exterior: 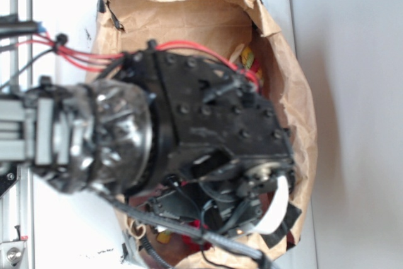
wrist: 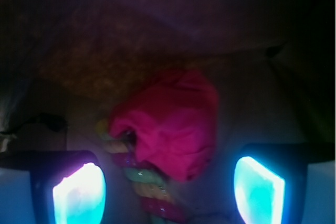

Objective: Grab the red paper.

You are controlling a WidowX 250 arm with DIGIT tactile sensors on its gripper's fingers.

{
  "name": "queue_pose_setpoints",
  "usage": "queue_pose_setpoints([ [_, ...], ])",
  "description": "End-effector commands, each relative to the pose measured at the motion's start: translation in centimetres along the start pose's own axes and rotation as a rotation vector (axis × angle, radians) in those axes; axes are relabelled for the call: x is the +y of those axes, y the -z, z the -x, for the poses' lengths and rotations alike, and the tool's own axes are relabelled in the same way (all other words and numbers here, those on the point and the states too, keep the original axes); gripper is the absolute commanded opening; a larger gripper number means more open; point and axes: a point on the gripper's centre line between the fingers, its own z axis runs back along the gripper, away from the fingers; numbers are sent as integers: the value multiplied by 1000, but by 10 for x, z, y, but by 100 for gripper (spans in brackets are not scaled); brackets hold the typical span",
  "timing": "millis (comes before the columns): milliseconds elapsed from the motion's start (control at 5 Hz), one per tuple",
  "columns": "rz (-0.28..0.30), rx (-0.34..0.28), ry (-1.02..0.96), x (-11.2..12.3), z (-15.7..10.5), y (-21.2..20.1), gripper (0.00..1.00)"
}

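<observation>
Below, the gripper [wrist: 168, 192] is shown spread wide inside the brown paper bag [exterior: 296, 92], with nothing held, directly above the red paper [wrist: 170, 124].
The red paper, lying on the bag's floor against the twisted rope [wrist: 144, 182], is judged light, soft and crushable; its raised middle fold is best pinched, clear of the rope.

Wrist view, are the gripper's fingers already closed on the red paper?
No, the gripper is open, its fingers apart either side of the red paper.
</observation>
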Motion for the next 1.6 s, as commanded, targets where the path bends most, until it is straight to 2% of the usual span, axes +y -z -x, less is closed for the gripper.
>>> queue_pose_setpoints([
  [0, -53, -50, 113, -8, -30, -1, 100],
  [200, -50, -91, 134, 2, -32, 12, 100],
  [400, -1, -118, 169, 7, -41, 26, 100],
  [800, 55, -116, 196, 11, -48, 48, 100],
  [1000, 32, -122, 192, 9, -49, 44, 0],
  [1400, 9, -117, 136, -3, -48, 28, 0],
])
